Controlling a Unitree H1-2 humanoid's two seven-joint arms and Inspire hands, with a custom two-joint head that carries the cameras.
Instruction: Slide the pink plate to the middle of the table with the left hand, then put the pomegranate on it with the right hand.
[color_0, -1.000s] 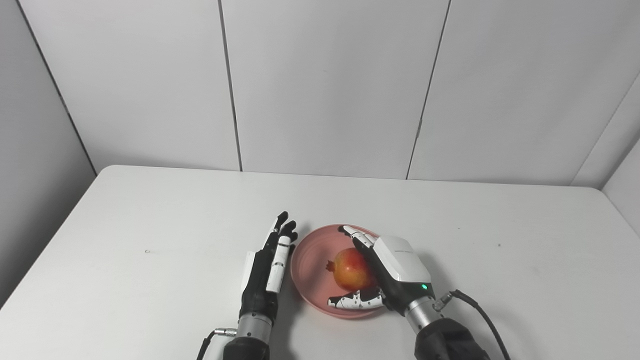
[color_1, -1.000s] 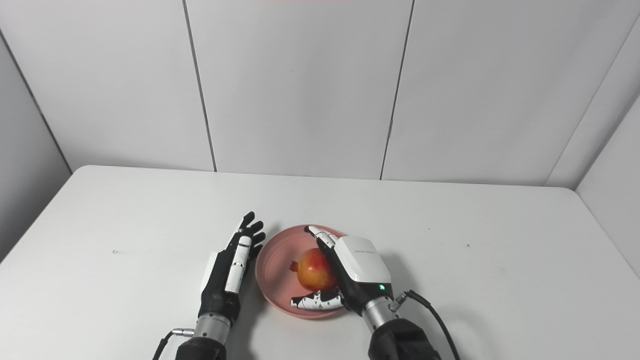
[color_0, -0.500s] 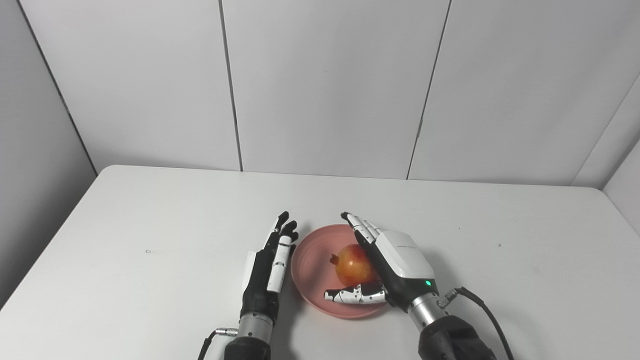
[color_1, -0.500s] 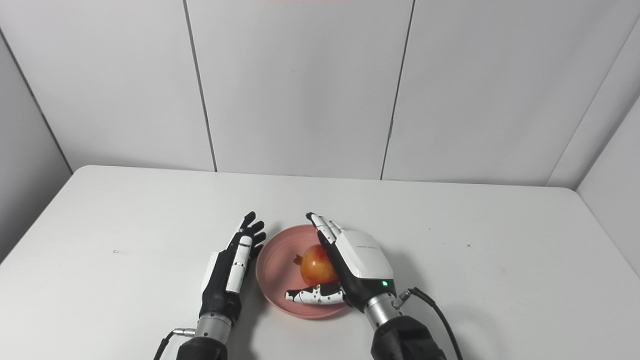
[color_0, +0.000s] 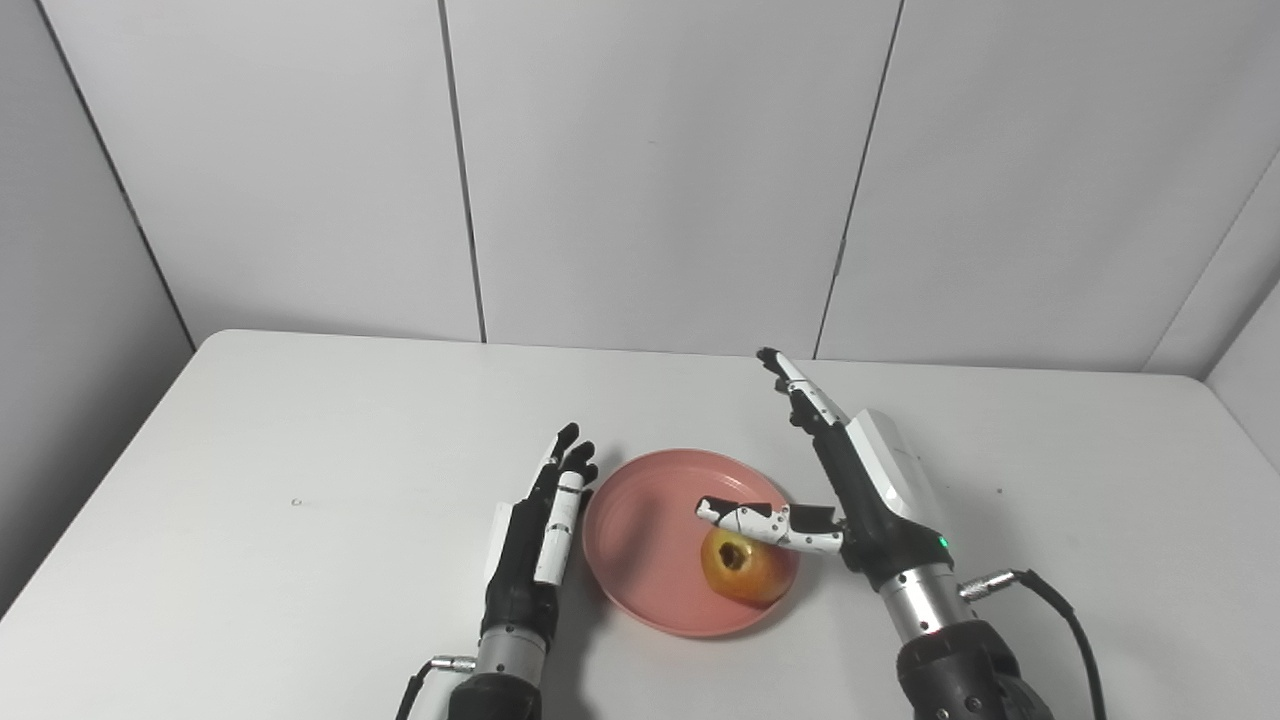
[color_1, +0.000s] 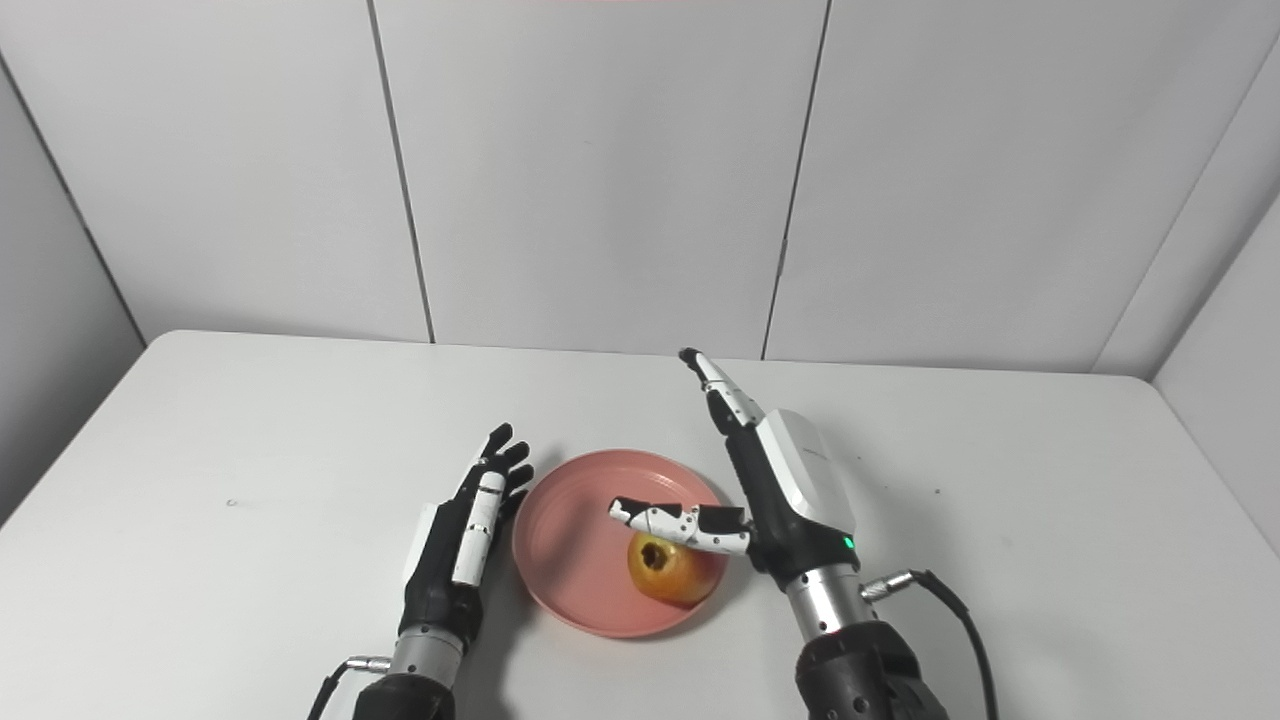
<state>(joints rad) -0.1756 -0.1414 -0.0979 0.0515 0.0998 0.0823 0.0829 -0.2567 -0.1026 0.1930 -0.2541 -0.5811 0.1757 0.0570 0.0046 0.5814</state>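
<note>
The pomegranate (color_0: 741, 567) is lying on the pink plate (color_0: 640, 540) near the table's (color_0: 300, 430) middle, while the right hand (color_0: 860, 480) is hovering above it, fingers spread and empty, and the left hand (color_0: 535, 535) is resting open-fingered just beside the plate's left rim

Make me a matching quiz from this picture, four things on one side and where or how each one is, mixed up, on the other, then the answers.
Things:
1. pomegranate
2. pink plate
3. left hand
4. right hand

States:
A. open, raised, thumb over the fruit
B. flat on the table, mid-table
C. lying in the plate, near side
D. open, edge-on beside the plate's left rim

Pairs: 1-C, 2-B, 3-D, 4-A
</note>
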